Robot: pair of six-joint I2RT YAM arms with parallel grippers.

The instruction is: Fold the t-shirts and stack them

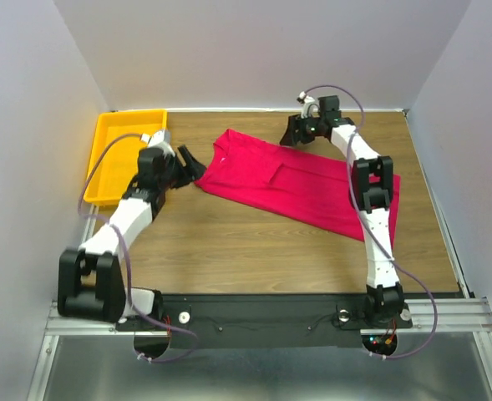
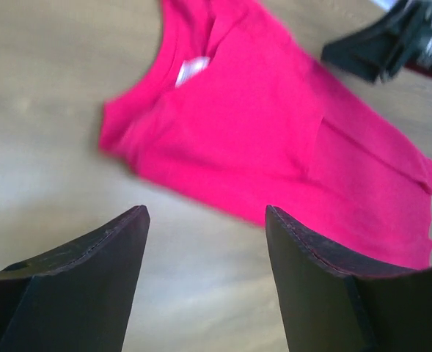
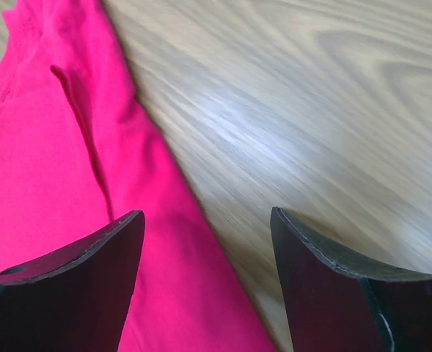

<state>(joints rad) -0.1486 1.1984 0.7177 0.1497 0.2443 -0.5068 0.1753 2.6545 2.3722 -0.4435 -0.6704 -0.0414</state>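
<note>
The crimson t-shirt (image 1: 296, 180) lies flat across the wooden table, folded lengthwise into a long band with its collar at the left end. In the left wrist view the t-shirt (image 2: 260, 125) shows its white neck label (image 2: 192, 71). My left gripper (image 1: 197, 167) hovers just off the collar end, open (image 2: 204, 213), with only bare table between its fingers. My right gripper (image 1: 294, 134) hangs over the shirt's far edge. It is open (image 3: 204, 216), with the t-shirt (image 3: 47, 169) edge and bare wood below it, and it grips nothing.
A yellow plastic tray (image 1: 116, 125) stands at the far left of the table, behind my left arm. The right arm's black gripper (image 2: 381, 44) shows in the left wrist view. White walls enclose the table on three sides.
</note>
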